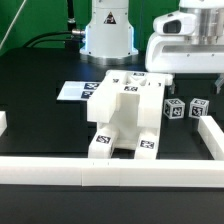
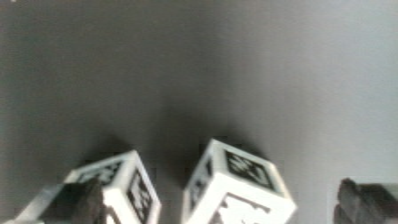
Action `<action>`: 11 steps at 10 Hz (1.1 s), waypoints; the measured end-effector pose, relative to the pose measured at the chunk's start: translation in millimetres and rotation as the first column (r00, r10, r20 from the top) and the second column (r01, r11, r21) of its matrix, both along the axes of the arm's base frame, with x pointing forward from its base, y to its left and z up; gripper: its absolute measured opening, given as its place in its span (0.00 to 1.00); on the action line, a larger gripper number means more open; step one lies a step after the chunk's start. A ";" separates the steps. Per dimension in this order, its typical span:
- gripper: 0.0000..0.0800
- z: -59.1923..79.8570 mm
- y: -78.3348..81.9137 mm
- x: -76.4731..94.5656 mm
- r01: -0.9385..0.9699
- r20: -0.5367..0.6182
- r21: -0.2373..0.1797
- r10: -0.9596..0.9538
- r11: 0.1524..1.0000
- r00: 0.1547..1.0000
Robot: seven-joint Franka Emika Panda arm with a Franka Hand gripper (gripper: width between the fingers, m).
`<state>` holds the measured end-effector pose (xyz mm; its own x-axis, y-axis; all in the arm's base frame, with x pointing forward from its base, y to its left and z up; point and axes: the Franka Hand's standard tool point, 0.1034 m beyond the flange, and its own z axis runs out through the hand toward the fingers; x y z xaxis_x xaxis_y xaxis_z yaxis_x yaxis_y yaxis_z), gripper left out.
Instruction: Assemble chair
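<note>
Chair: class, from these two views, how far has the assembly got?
Done: the big pieces look joined into one blocky chair body. In hand: nothing; the open gripper hangs above the small cubes. Left: both cubes lie loose beside the chair body, not yet fitted.

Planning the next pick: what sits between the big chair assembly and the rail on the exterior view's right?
Two small tagged cubes stand side by side between chair assembly and rail; the exterior view shows it.
</note>
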<state>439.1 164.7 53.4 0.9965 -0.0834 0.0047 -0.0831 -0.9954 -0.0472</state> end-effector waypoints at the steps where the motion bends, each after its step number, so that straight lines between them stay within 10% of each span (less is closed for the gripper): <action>1: 0.81 3.0 2.8 3.8 -0.003 0.010 0.004 0.003 1.000 1.000; 11: 0.81 1.9 27.7 22.5 -0.244 -0.001 -0.020 0.244 0.970 0.970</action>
<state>461.6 192.4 55.4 0.9867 0.1624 0.0058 0.1625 -0.9863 -0.0269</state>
